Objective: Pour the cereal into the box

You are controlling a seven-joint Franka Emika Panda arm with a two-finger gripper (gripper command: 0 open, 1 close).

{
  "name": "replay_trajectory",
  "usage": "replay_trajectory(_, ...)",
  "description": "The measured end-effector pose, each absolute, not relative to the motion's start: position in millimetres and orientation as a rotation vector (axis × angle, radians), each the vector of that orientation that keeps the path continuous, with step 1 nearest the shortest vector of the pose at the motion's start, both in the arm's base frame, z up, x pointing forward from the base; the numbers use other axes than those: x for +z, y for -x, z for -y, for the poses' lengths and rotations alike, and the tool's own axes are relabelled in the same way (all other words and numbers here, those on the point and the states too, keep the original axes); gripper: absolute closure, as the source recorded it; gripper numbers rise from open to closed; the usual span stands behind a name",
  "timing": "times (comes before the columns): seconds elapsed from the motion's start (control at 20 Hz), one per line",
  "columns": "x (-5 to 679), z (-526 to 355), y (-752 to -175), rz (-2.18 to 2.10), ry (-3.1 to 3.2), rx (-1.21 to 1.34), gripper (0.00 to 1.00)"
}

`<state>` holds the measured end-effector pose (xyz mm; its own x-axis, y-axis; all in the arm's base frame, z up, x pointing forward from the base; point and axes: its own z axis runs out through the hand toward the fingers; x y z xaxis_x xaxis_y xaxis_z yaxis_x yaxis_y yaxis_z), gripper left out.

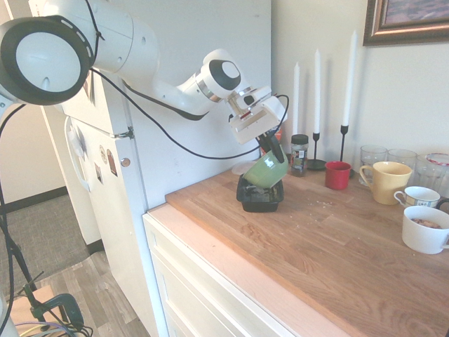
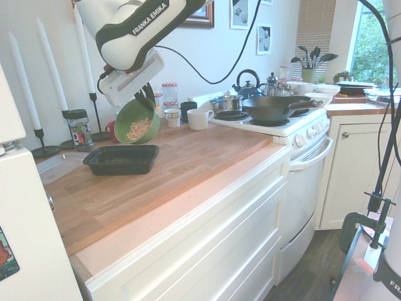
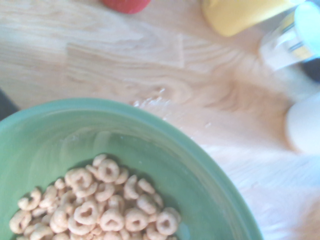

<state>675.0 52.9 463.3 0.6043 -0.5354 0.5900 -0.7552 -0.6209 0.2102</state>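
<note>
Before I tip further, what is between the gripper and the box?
The green bowl, tilted, lies between the gripper and the box in both exterior views; the second shows cereal still inside it.

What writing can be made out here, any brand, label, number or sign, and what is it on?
"FRANKA EMIKA": on the white robot arm.
"FRA", cut off by the picture's edge: on the white part at the second exterior view's lower right.
Too small or blurred to read: any print on the dark-lidded jar.
No readable text shows on the green bowl or the black box.
</note>
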Motion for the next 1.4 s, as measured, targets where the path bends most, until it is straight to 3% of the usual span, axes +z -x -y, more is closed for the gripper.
replay_trajectory(1.4,430,-127,-706,0.595,-1.963,0.927,1.00)
